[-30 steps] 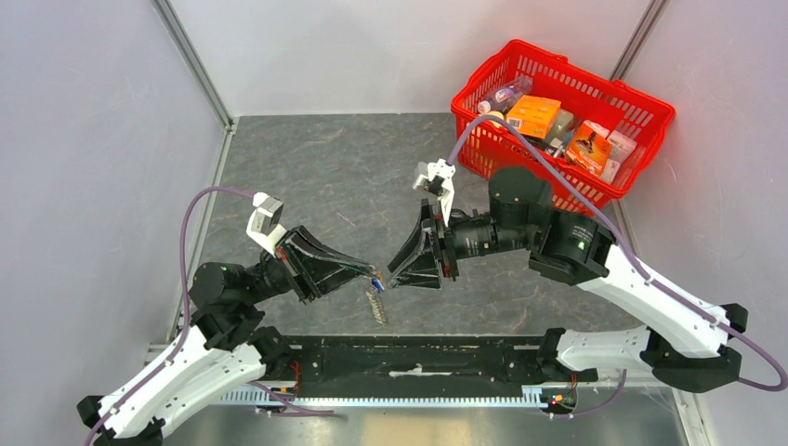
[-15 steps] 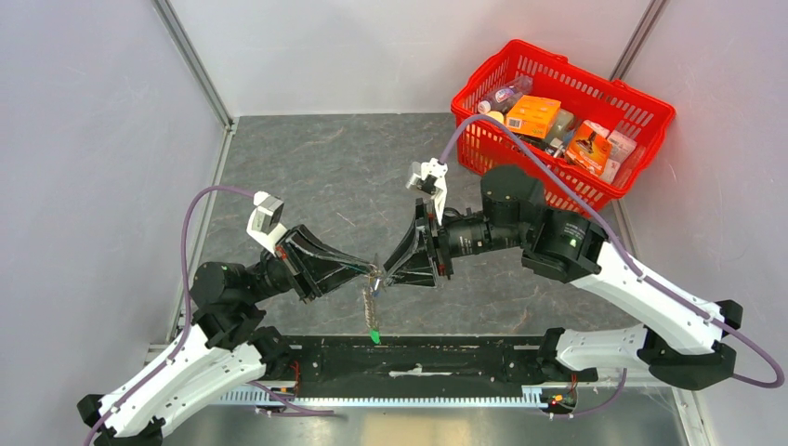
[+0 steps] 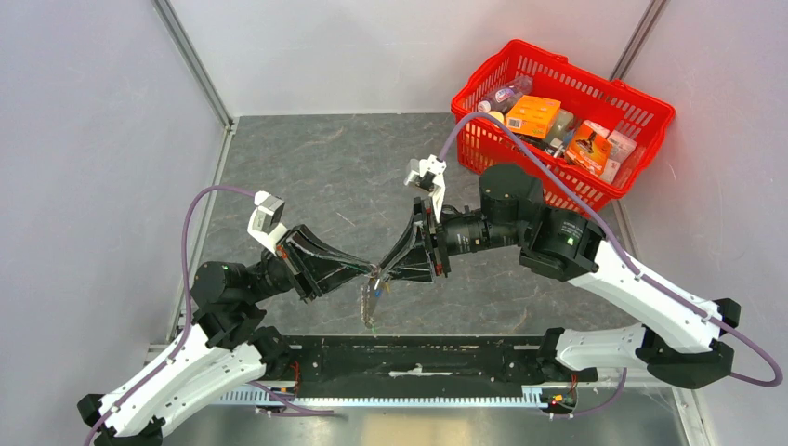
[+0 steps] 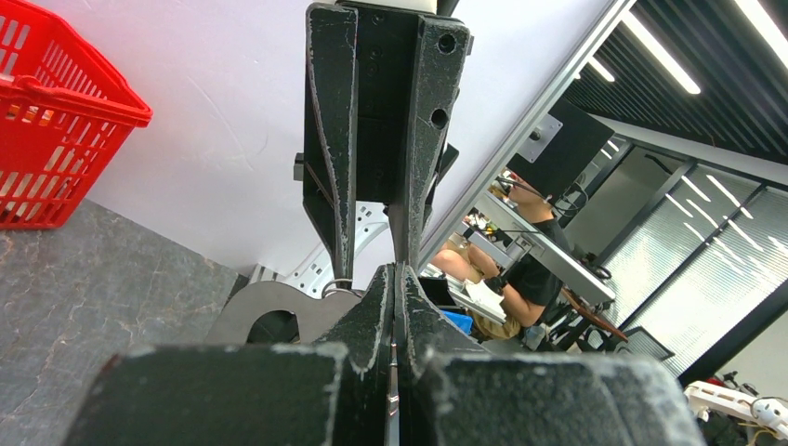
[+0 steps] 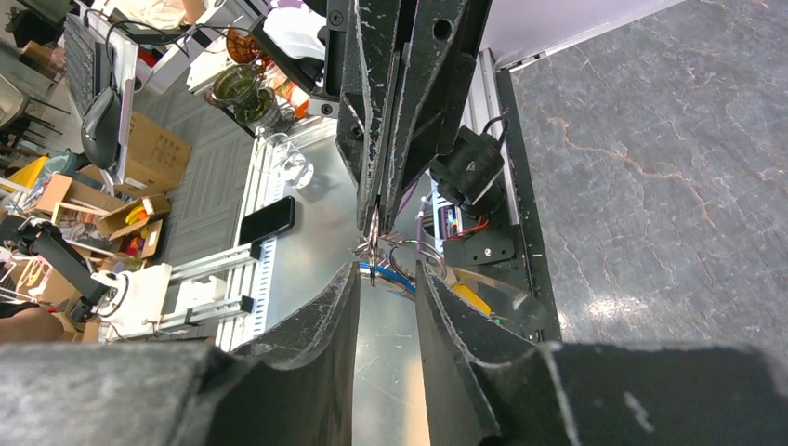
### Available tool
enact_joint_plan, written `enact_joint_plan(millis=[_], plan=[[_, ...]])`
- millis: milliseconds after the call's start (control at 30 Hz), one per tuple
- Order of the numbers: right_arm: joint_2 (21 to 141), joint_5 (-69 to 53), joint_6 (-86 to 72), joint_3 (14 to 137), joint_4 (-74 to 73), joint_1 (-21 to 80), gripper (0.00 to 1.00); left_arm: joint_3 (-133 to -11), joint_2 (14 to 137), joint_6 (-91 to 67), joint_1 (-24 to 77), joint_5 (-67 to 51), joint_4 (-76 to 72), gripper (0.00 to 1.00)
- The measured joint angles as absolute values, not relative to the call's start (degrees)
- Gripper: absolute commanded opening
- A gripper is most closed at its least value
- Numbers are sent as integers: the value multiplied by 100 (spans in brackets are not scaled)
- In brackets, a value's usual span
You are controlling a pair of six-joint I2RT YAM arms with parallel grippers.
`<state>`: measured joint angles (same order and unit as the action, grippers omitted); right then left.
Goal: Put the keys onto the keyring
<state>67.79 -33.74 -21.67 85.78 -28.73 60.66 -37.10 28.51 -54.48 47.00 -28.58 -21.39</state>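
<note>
My left gripper [image 3: 373, 271] and right gripper [image 3: 384, 275] meet tip to tip above the table's near middle. The left gripper [image 4: 397, 279] is shut on the keyring [image 3: 371, 305], whose thin chain and strap hang below the tips; a sliver of metal shows between its pads. In the right wrist view the small metal ring [image 5: 373, 240] sticks out of the left fingers [image 5: 376, 139], just beyond my right gripper [image 5: 386, 279], whose jaws stand apart with nothing between them. A blue-headed key [image 3: 378, 287] shows by the chain; whether it hangs on the ring is unclear.
A red basket [image 3: 567, 67] full of packets and bottles stands at the back right, behind the right arm, and shows too in the left wrist view as the basket [image 4: 56, 121]. A black rail [image 3: 418, 358] runs along the near edge under the keyring.
The right gripper has barely moved, its tips still by the left gripper's, and its jaws have narrowed. The hanging keyring has swung; the green tag seen at its bottom still shows.
</note>
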Motion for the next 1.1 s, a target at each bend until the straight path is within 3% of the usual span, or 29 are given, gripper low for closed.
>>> enact_joint_plan(millis=[133,267,333,433,767,1100], plan=[[6816,-3378,-2191,8608,-2818,6073,29,-3710,2851,-5448,4700,-2858,-2139,2],[6855,-3395,-2213,8608,-2770,6104,9,-3710,2851,-5448,4700,-2856,-2139,2],[6864,-3428,-2246,8608,-2740,6114,4,-3710,2851,-5448,4700,-2849,-2134,2],[6864,-3446,-2248,8608,-2733,6132,4,-3710,2849,-5448,4700,-2851,-2137,2],[6860,-3444,-2248,8606,-2696,6156,25,-3710,2851,-5448,4700,-2801,-2143,2],[6777,-3439,-2250,8562,-2659,6165,26,-3710,2849,-5448,4700,-2729,-2163,2]])
